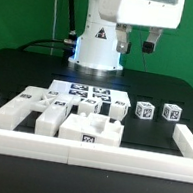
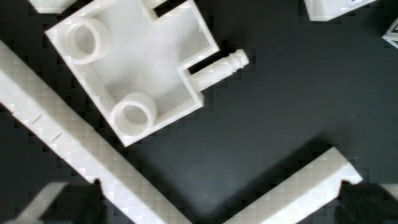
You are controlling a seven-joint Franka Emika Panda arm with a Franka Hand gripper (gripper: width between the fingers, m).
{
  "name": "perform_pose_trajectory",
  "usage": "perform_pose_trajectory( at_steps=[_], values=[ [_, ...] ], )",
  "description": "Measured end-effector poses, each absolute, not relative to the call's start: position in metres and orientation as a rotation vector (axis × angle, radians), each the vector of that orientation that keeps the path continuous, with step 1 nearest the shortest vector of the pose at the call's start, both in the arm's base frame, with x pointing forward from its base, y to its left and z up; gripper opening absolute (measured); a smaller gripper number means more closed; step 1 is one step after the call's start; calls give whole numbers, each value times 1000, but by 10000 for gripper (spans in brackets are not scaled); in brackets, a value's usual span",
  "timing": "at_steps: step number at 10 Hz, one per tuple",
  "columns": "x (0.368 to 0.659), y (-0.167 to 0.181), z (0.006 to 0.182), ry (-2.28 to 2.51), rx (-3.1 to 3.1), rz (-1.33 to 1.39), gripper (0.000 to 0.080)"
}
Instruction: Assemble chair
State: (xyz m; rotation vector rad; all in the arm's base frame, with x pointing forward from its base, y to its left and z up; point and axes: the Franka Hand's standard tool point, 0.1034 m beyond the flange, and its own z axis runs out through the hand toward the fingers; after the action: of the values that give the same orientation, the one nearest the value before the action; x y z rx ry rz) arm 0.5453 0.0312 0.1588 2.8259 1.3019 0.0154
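Note:
The chair's white tagged parts lie loose on the black table. In the exterior view a flat square plate point(image 1: 91, 132) sits at the front, two blocky bars point(image 1: 17, 107) point(image 1: 51, 112) lie to its left, and two small cubes point(image 1: 145, 110) point(image 1: 171, 112) stand toward the right. My gripper point(image 1: 138, 42) hangs high above the table in front of the robot base, open and holding nothing. The wrist view shows a white part point(image 2: 134, 65) with two round sockets and one short peg. My gripper point(image 2: 217, 203) shows only its dark fingertips point(image 2: 64, 205) at the frame's edge, set wide apart.
Long white border rails point(image 1: 86, 151) frame the work area at the front and at both sides point(image 1: 188, 144). In the wrist view two rails point(image 2: 71, 140) point(image 2: 306, 185) meet in a corner. The marker board point(image 1: 85, 91) lies flat behind the parts. The robot base point(image 1: 97, 49) stands at the back.

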Motion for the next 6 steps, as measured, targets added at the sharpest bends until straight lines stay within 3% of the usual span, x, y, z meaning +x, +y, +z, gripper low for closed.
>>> perform_pose_trajectory(
  at_steps=[6],
  values=[
    [545,31,158,1296,2829,13,650]
  ],
)
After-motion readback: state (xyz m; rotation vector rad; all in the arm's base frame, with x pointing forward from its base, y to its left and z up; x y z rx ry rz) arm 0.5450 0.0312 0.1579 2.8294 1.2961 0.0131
